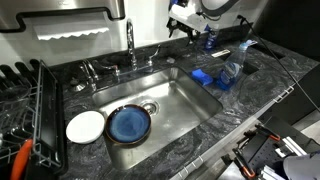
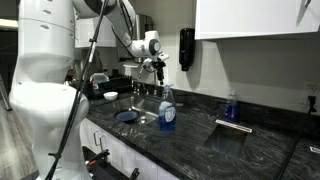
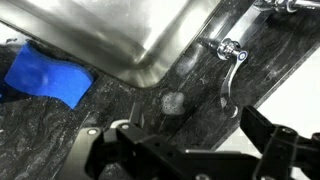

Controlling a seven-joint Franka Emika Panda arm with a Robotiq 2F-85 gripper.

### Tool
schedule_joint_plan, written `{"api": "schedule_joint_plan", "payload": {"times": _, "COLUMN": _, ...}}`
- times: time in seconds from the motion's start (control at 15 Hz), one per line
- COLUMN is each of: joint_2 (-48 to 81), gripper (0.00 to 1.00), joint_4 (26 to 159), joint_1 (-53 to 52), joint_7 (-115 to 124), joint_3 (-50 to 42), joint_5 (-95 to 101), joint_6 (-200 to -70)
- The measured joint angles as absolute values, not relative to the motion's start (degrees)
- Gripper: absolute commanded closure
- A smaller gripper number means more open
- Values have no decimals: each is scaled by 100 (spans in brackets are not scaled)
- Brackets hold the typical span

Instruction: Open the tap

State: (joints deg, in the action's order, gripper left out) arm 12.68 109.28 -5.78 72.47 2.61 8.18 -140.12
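As the wrist view shows, the gripper [image 3: 185, 150] stands with its jaws spread wide and nothing between them. Its dark fingers [image 3: 272, 140] hang above the dark marbled counter [image 3: 150, 110] without touching it. Just beyond the fingers lies the rounded corner of the steel sink [image 3: 120, 35]. A blue sponge [image 3: 45, 78] lies on the counter at the left of that view, just beside the sink's edge. A small chrome lever [image 3: 231, 55] stands on the counter right of the sink corner, apart from the gripper.

In an exterior view the gripper [image 1: 184, 24] is in the air over the far right part of the counter, to the right of the tap [image 1: 130, 42]. The tap stands upright at the middle of the sink's far rim, with low knobs on either side of its base; the gripper is near it but not in contact.

Inside the sink [image 1: 185, 95] lies a blue plate [image 1: 129, 124], with a white bowl [image 1: 85, 126] just beside it on the left. A dish rack [image 1: 30, 110] occupies the left counter. A clear bottle [image 1: 232, 68] stands right of the sink, near the sponge.
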Motion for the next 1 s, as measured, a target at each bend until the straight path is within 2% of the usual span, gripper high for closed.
{"api": "schedule_joint_plan", "payload": {"times": 0.53, "joint_2": 1390, "gripper": 0, "joint_4": 10806, "joint_1": -671, "joint_7": 7595, "joint_3": 147, "joint_5": 857, "joint_6": -14012}}
{"api": "schedule_joint_plan", "payload": {"times": 1.0, "joint_2": 2233, "gripper": 0, "joint_4": 10143, "joint_1": -861, "joint_7": 8499, "joint_3": -94, "joint_5": 1027, "joint_6": -14037}}
